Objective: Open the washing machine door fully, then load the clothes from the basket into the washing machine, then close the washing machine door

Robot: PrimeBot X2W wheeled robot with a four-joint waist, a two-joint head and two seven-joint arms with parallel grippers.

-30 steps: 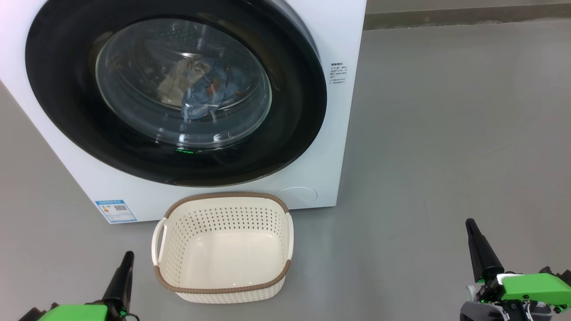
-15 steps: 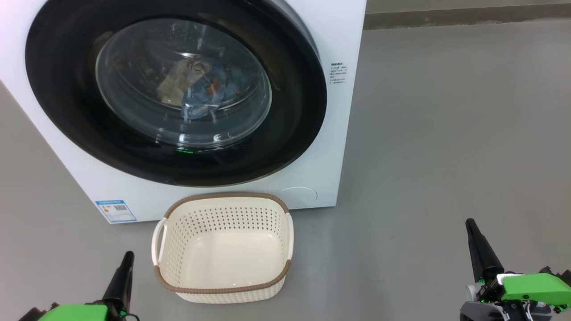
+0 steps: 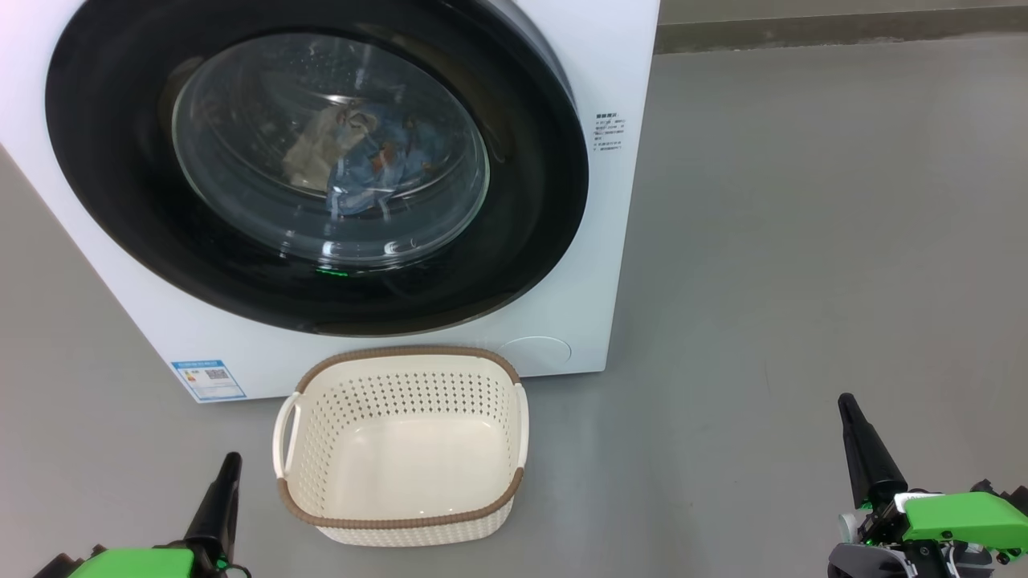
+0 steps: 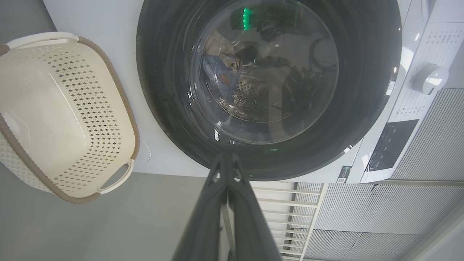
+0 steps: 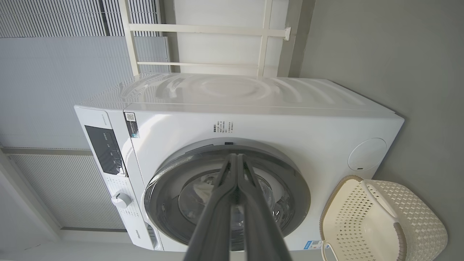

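Both left gripper (image 3: 230,466) and right gripper (image 3: 847,409): fingers together, empty. The washing machine door (image 3: 530,201) looks stiff, slick; take its three-o'clock rim.

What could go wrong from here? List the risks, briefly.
1. The washing machine door looks closed over the clothes, but whether it latched cannot be told; it might spring open.
2. The empty basket stands near the left gripper; a careless arm move could knock it.
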